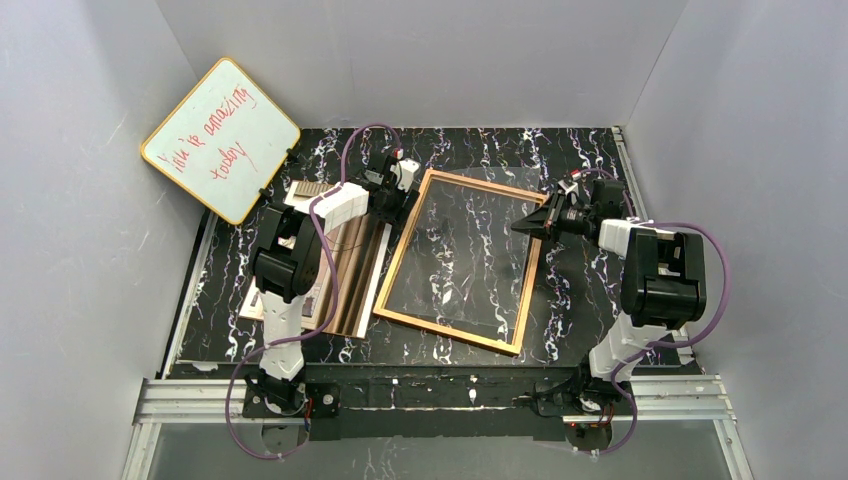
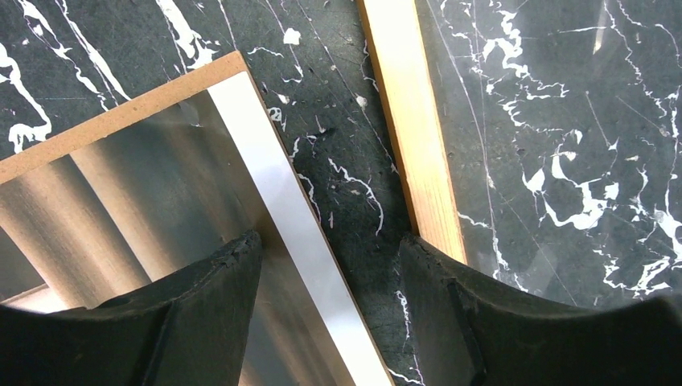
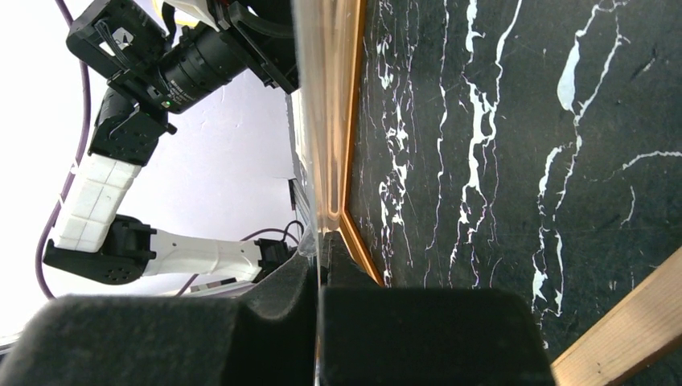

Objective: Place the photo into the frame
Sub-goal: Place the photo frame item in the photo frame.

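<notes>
Photo (image 1: 350, 265) (image 2: 161, 201) is lying on a brown backing board (image 2: 121, 112) at the left of the counter (image 1: 560, 330), just beside the frame (image 1: 402, 241) (image 2: 414, 121). Left gripper (image 1: 395, 195) (image 2: 330, 265) is hovering over the gap between them, jaws apart, empty. Right gripper (image 1: 525, 222) (image 3: 322, 273) is pinching the thin clear pane (image 3: 326, 121), jaws together on it. Judgement: lower the pane evenly into the frame so the photo can go in after it.

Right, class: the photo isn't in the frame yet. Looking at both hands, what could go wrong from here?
1. The right hand is pinched shut on only the thin edge of the clear pane; the pane might slip out or flex.
2. The open left hand hovers with one finger over the photo and the other over the frame; lowering there could crease the photo or shove the frame.
</notes>
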Tool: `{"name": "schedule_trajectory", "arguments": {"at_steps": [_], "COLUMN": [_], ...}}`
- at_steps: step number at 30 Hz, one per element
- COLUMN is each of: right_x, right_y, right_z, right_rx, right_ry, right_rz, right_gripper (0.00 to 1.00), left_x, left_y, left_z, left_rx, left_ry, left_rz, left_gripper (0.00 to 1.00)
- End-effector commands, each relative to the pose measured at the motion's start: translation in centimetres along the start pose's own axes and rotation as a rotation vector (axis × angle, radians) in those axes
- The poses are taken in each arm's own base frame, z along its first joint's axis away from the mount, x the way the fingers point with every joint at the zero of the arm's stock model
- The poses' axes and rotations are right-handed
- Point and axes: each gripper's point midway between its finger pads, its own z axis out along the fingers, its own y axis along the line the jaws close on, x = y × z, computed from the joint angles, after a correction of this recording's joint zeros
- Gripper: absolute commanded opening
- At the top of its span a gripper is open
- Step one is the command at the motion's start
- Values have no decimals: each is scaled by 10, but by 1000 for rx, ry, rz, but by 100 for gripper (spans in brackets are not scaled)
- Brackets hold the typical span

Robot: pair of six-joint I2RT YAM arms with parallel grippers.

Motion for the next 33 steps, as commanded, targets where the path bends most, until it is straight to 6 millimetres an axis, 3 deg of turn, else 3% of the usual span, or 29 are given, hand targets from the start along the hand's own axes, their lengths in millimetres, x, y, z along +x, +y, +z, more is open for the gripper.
{"name": "schedule_trajectory", "arguments": {"at_steps": [1,8,18,27,33], "right_x": [13,16,16,11,5], "right_y": [-7,-25,-30,-35,-34], "right_z": [7,5,5,5,4], "right_rx": [0,104,117,165,204], "right_ry": [35,2,-6,-4,-10], "right_rz": [15,57,63,44,21], "right_gripper": [8,13,15,47,53], "left_x": [37,36,39,39,41], "left_y": [-22,-21,-22,-23,-22], "left_z": [1,0,0,1,1], "left_rx": [76,70,73,76,75], "left_ry": [119,118,125,126,130], "left_rz": [-28,-27,-24,-29,-28], "left_gripper": [62,62,62,62,62]}}
